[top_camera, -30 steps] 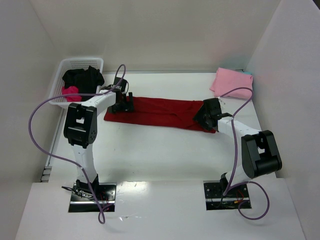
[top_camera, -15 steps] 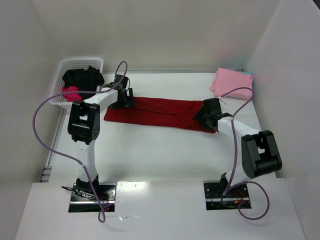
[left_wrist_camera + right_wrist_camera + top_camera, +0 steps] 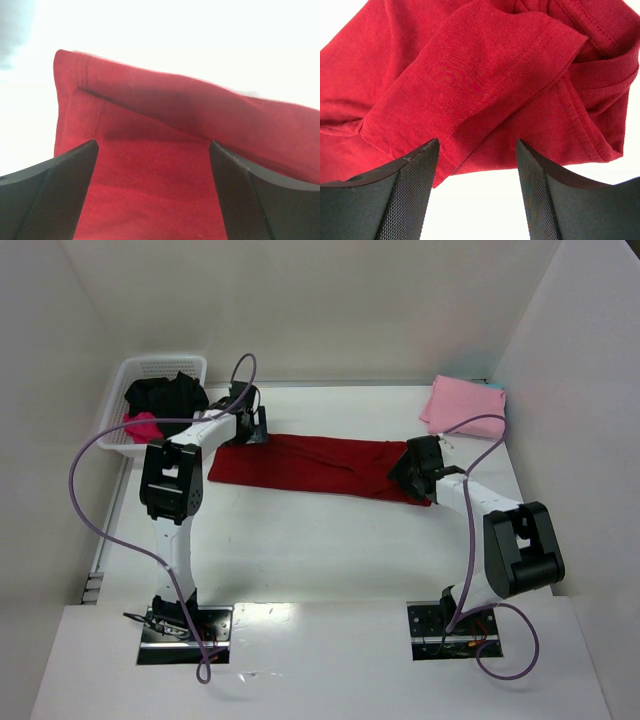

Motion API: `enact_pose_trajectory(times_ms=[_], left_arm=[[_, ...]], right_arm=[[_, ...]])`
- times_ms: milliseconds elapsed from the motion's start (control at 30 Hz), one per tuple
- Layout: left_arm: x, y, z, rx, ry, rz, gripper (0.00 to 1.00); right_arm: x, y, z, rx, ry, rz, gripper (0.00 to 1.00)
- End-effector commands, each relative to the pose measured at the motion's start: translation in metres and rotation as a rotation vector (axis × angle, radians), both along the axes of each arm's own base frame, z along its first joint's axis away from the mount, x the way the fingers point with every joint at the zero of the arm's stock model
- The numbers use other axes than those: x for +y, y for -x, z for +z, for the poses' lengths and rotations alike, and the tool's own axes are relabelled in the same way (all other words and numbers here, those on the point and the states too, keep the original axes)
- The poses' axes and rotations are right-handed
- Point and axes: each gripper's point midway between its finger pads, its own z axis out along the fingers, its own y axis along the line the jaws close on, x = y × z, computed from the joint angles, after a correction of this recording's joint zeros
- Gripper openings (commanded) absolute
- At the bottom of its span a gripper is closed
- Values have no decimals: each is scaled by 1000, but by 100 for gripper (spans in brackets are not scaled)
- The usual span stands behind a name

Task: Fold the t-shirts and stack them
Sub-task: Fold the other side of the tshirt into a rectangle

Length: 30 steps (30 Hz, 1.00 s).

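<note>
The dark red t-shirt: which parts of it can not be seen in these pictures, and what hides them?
- Top external view: the left gripper covers part of the left end of the dark red t-shirt; the right gripper covers its collar end.
- Left wrist view: the bottom edge and both fingers cut off the near cloth.
- Right wrist view: the shirt runs off the top and left edges.

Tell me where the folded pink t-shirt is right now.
In the top external view, the pink t-shirt lies at the far right corner of the table, apart from the dark red t-shirt spread across the middle.
</note>
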Motion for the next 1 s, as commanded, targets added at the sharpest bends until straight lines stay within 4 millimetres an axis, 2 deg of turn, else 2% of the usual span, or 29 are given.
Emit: enact_pose_trajectory(times_ms=[0,133,167,200,233,300,333,433,533,567,767,967], left_arm=[[5,-18,16,-65,-18,2,99],[5,-15,37,-95,-12,2,99],[4,-13,38,-93,-6,-13,99],[-1,-13,45,-103,15,-28,99],[-3,-11,53,-117,28,-35,99],[-12,-5,59,-110,74,-72,99],[-16,-5,70,-130,95,-86,99],[-26,3,81,-137,142,-135,99],[-27,12,84,-135,159,-136,99],[-28,16,77,-116,163,-141,99],[-26,27,82,-119,164,-141,99],[-24,33,86,-113,157,-148,99]], right_arm=[[0,-9,23,-70,6,-20,69],[2,-3,29,-73,-10,-7,69],[1,1,23,-59,-13,-14,69],[1,-1,29,-81,-18,-14,69],[3,3,25,-67,-25,-5,70],[8,-2,29,-92,-47,8,70],[12,-2,28,-90,-64,23,70],[15,-7,24,-86,-67,39,70],[17,-11,17,-65,-62,38,70],[16,-11,14,-56,-60,38,70],[16,-9,4,-32,-68,21,70],[10,-14,2,-55,-48,-14,59]])
